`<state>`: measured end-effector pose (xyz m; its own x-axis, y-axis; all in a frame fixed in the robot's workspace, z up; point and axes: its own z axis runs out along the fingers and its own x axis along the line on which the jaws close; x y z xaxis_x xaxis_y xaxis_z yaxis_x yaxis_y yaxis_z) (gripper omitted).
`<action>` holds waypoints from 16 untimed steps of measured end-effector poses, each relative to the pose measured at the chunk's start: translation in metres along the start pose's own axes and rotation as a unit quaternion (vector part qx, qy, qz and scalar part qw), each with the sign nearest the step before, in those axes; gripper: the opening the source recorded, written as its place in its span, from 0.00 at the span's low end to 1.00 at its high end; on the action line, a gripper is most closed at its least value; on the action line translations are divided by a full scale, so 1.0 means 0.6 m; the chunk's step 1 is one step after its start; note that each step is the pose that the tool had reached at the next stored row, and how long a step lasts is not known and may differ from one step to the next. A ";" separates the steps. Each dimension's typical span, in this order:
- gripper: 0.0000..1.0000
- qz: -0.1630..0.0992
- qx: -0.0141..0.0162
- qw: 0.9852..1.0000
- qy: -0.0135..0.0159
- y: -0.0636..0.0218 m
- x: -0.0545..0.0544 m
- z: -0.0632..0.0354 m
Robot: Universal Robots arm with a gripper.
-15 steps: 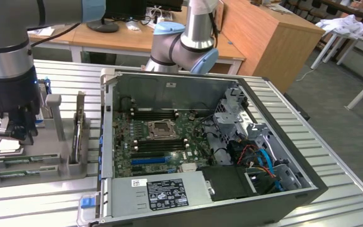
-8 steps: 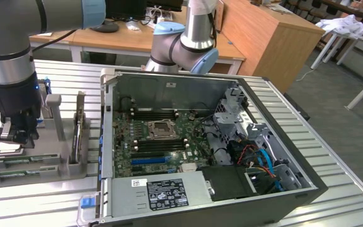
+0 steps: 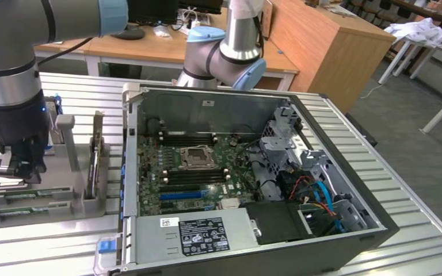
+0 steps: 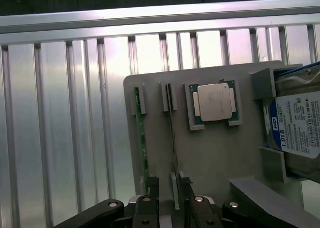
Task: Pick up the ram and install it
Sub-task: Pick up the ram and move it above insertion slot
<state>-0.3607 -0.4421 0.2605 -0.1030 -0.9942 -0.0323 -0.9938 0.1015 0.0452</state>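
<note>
Two ram sticks stand on edge in slots of a grey holder tray [image 4: 210, 153]. One ram [image 4: 141, 138] shows its green board; the other ram [image 4: 173, 133] is seen edge-on as a thin dark line. My gripper [image 4: 168, 190] is open and low over the tray, one finger on each side of the edge-on stick's near end, with a gap to it. In the exterior view the gripper [image 3: 18, 169] hangs over the tray [image 3: 60, 201] at the exterior view's left, with green ram strips [image 3: 23, 198] just below it. The motherboard [image 3: 198, 172] lies in the open computer case.
A square silver processor chip [image 4: 215, 102] and a blue-labelled hard drive [image 4: 296, 128] also sit in the tray. The computer case [image 3: 344, 230] stands to the exterior view's right of the tray on a ribbed metal table [image 3: 44, 241]. A second arm's base [image 3: 225, 54] stands behind the case.
</note>
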 end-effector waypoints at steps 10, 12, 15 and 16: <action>0.30 -0.006 0.000 1.000 0.000 -0.001 0.012 0.000; 0.30 -0.007 0.000 1.000 0.000 -0.001 0.012 0.000; 0.30 -0.007 0.000 1.000 0.000 -0.001 0.012 0.000; 0.30 -0.007 0.000 1.000 0.000 -0.001 0.012 0.001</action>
<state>-0.3607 -0.4493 0.2597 -0.0889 -0.9955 -0.0326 -0.9952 0.0874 0.0451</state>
